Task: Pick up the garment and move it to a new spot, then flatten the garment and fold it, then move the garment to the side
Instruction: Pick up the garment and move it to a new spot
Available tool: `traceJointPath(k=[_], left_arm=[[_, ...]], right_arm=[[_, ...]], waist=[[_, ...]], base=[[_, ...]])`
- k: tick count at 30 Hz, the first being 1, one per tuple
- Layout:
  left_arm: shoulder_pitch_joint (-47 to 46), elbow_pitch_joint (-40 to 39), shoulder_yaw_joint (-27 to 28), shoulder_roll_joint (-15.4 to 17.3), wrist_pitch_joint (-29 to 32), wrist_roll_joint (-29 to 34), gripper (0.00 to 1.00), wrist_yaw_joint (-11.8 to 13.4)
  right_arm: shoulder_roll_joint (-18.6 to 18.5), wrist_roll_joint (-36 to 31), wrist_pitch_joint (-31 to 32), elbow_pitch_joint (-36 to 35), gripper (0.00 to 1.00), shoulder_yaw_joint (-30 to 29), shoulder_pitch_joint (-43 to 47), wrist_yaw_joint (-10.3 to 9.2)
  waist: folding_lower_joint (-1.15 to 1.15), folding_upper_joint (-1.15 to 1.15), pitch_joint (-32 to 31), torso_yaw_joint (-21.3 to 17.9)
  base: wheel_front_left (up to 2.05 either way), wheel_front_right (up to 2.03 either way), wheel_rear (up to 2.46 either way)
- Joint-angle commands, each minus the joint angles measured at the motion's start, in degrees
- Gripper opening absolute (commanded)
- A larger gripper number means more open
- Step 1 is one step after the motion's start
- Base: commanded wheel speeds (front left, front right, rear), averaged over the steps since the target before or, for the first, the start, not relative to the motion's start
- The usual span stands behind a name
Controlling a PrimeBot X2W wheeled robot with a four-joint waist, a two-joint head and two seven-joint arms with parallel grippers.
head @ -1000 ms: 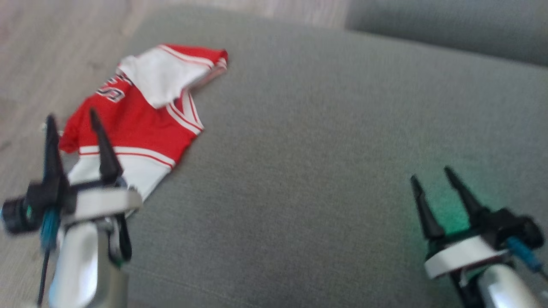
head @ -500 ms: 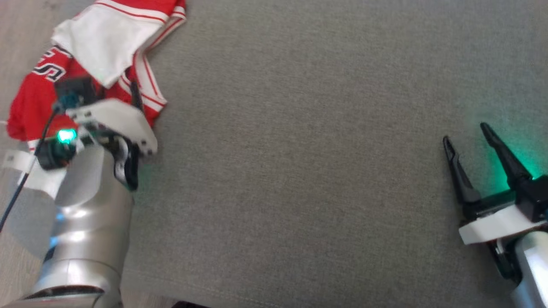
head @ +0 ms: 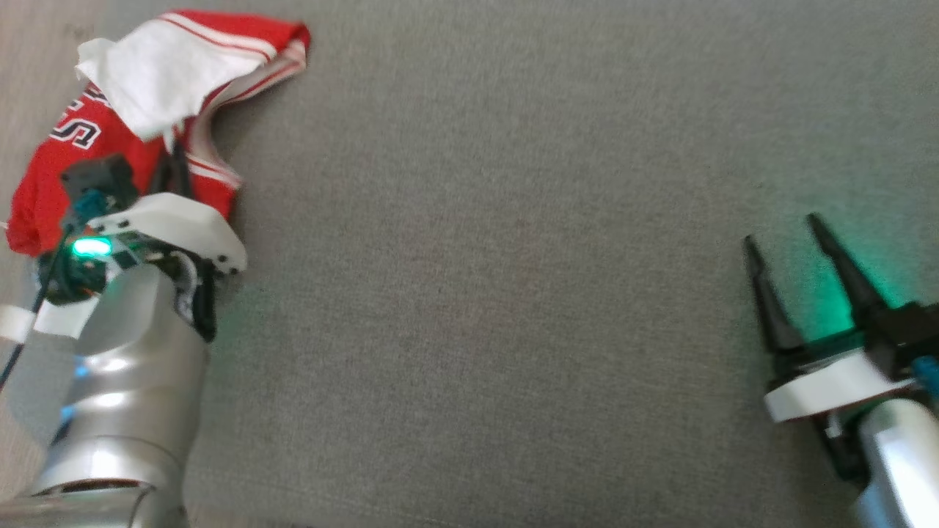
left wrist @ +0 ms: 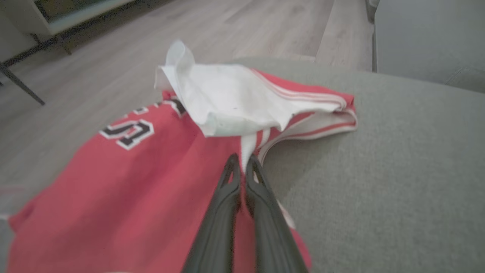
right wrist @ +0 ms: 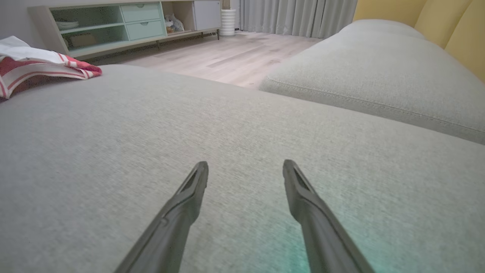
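Left pincer [left wrist: 240,163] is clenched, its two dark fingertips pressed together on the striped edge of the garment [left wrist: 132,178], with a strip of white trim showing just between the tips. The garment is a red jersey with white panels, red-and-white stripes and black-and-white lettering. It lies crumpled at the far left corner of the grey sofa cushion [head: 513,257], right at the cushion's edge beside the wooden floor [left wrist: 113,45]. A white panel is folded up over the red cloth just beyond the fingertips.

In the head view the left arm's silver forearm and white wrist cover the near part of the garment, and a green light glows on the wrist.

Right pincer [head: 781,230] is released, fingers spread wide, low over bare cushion well apart from the garment, with a green glow on the fabric beside it. Beyond it, in its wrist view, sit a second grey cushion [right wrist: 379,76] and a low shelf unit [right wrist: 113,26].
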Motion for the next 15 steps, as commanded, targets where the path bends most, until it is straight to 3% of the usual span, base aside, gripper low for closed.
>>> traceJointPath(k=[1, 7, 15], left_arm=[[-1.61, -1.91, 0.14, 3.98, -2.65, 0.95, 0.00, -0.20], [-4.24, -6.30, -2.91, 7.17, -6.40, 4.24, 0.00, -0.14], [-6.00, -16.40, -7.37, 8.79, -5.70, 6.87, 0.00, -2.22]], right_arm=[[0.81, -0.02, -0.29, -0.82, 1.00, 1.82, 0.60, -0.04], [5.78, 0.63, -0.29, 0.79, 1.00, 2.46, 1.67, -0.04], [11.70, 0.90, -0.29, 1.37, 1.00, 1.34, 6.72, -0.04]], waist=[[0.00, 0.00, -3.46, -0.78], [0.00, 0.00, -12.21, -4.79], [0.00, 0.00, -22.47, -13.71]], base=[[0.00, 0.00, 0.00], [0.00, 0.00, 0.00], [0.00, 0.00, 0.00]])
